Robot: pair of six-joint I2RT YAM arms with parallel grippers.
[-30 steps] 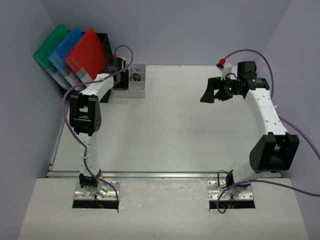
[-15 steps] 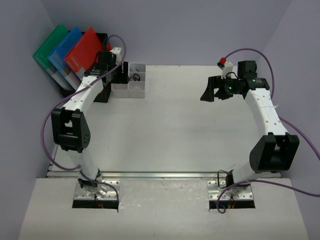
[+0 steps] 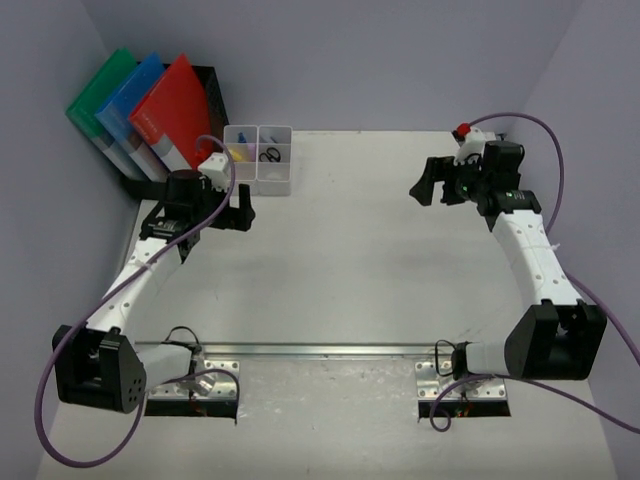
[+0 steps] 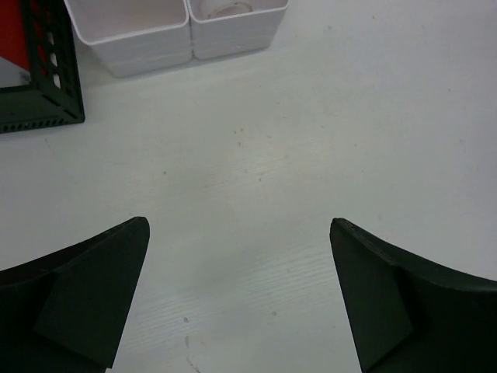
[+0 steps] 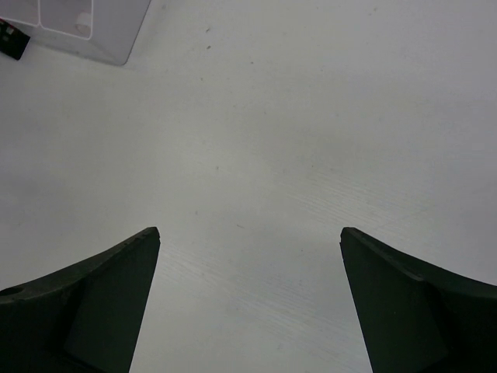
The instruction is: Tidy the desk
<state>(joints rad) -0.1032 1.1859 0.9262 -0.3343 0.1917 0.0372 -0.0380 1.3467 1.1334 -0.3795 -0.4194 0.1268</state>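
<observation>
The desk is a large white tabletop with a silver rail along its near edge. My left gripper is open and empty, high over the desk's far left, a little in front of the white compartment tray. In the left wrist view the gripper spans bare desk, with the tray ahead. My right gripper is open and empty above the far right of the desk. In the right wrist view it spans bare desk.
A black mesh file rack at the far left corner holds green, blue and red folders. The tray holds scissors and a small yellow-blue item. Purple walls close in the back and sides.
My left arm has pulled back from the tray and file rack toward the near side and now hovers over bare desk. My right gripper has shifted slightly toward the far right.
</observation>
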